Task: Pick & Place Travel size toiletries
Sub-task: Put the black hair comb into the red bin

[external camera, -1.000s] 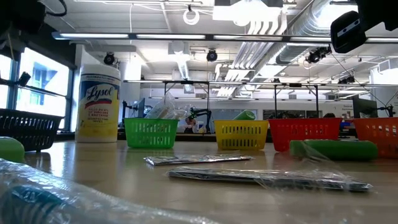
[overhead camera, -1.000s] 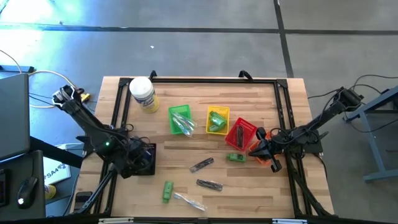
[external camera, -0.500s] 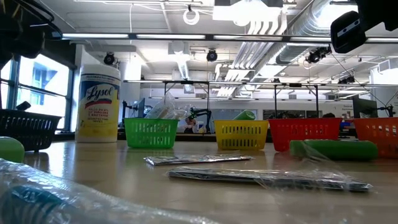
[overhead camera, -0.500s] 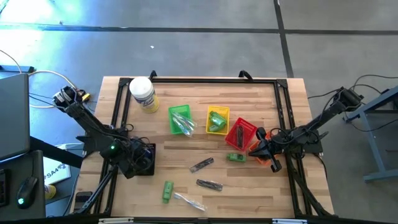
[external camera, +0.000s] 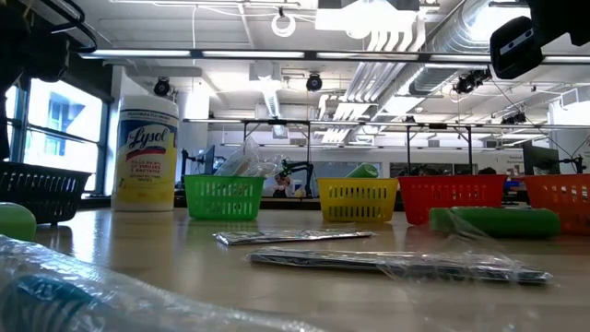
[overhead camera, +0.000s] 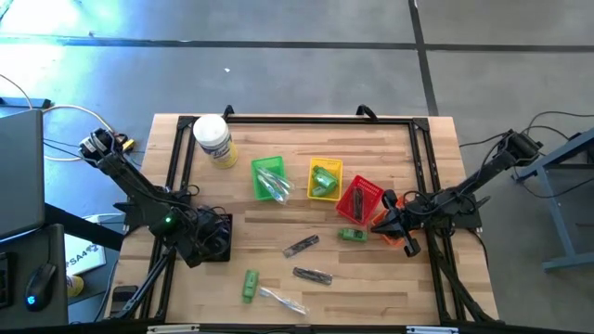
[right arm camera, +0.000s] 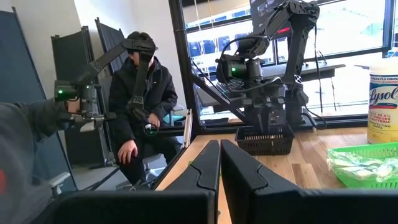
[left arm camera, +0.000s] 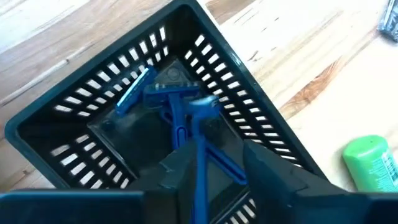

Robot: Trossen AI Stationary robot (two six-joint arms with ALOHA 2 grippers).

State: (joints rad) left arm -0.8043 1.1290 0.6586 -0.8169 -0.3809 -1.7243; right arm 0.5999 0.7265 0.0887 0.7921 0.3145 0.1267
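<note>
Left gripper [left arm camera: 205,177] is stationed directly over the black mesh basket [overhead camera: 215,243] at the worktop's [overhead camera: 278,130] 9 o'clock edge. Its jaws stand slightly apart around the handle of a blue razor [left arm camera: 183,124], whose head is down inside the basket; whether the pads touch the handle cannot be told. A second, lighter blue razor piece [left arm camera: 134,92] lies on the basket floor beside it.

Right gripper [overhead camera: 379,223] is raised at the 3 o'clock side, over an orange basket [overhead camera: 392,232], jaws together and holding nothing.

Sorted items: the green basket [overhead camera: 269,178] near centre holds clear packets; the yellow basket [overhead camera: 325,179] beside it holds green bottles; the red basket [overhead camera: 358,199], tilted, holds dark pieces.

Loose items on the worktop: a green bottle [overhead camera: 351,235] just at the red basket's 6 o'clock; a dark grey oblong piece [overhead camera: 301,246] toward centre; another dark wrapped piece [overhead camera: 313,275] below it; a green tube [overhead camera: 250,285] toward 7 o'clock; a clear slim packet [overhead camera: 281,300] just beside it near the 6 o'clock edge.

A white jar with yellow label [overhead camera: 213,141] stands at 11 o'clock.

A seated person [right arm camera: 140,106] is visible beyond the worktop in the right wrist view.
</note>
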